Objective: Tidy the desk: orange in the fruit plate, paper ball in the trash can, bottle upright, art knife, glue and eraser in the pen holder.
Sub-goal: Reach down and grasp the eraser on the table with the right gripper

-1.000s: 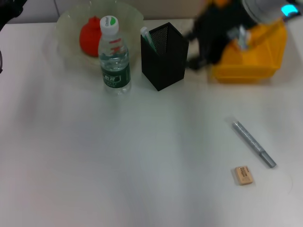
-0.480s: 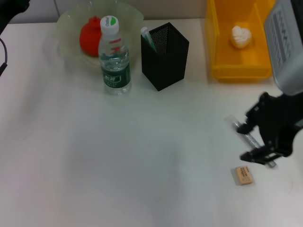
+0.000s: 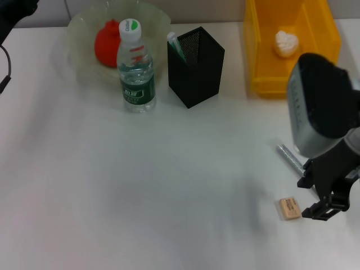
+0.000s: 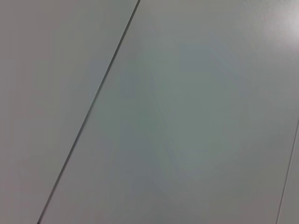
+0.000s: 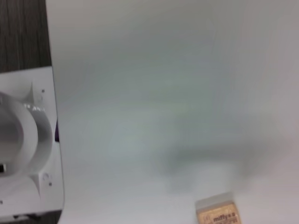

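My right gripper [image 3: 307,198] is open just right of the tan eraser [image 3: 289,208], low over the table at the front right. The eraser also shows in the right wrist view [image 5: 217,213]. The grey art knife [image 3: 287,156] lies just behind it, its near end hidden by my right arm. The black pen holder [image 3: 195,66] holds the glue stick [image 3: 175,44]. The bottle [image 3: 135,67] stands upright. The orange [image 3: 106,43] lies in the fruit plate [image 3: 79,28]. The white paper ball [image 3: 286,43] lies in the yellow trash can [image 3: 259,50]. My left arm [image 3: 12,12] stays at the far left corner.
The table's edge and my white base [image 5: 25,144] show in the right wrist view. The left wrist view shows only a plain grey surface.
My right arm has swung from the yellow trash can to the front right, down beside the eraser. The paper ball now shows in the can.
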Controlling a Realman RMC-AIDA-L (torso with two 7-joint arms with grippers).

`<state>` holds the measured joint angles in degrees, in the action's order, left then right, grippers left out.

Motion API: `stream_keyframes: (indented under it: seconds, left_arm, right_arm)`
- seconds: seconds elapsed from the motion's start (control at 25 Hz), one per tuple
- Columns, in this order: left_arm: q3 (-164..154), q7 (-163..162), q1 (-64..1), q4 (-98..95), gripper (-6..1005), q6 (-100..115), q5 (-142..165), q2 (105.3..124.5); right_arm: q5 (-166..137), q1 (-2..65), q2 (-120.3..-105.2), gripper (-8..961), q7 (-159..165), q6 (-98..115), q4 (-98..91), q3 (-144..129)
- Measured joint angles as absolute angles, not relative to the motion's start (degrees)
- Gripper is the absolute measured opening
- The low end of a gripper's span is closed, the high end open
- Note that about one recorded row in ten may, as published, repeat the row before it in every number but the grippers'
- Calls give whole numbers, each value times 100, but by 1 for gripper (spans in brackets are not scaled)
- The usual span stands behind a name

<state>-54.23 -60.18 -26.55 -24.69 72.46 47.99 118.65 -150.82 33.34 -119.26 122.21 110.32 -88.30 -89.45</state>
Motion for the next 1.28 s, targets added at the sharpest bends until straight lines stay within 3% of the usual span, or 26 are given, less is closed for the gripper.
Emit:
stream_keyframes:
  seconds: [1.28]
  left_arm:
    - [-5431, -6003, -2733, -2461, 770, 7231, 4799, 11856]
  right_arm:
    - [-15421, 3689, -11962, 557, 12564, 10034, -7801, -10342]
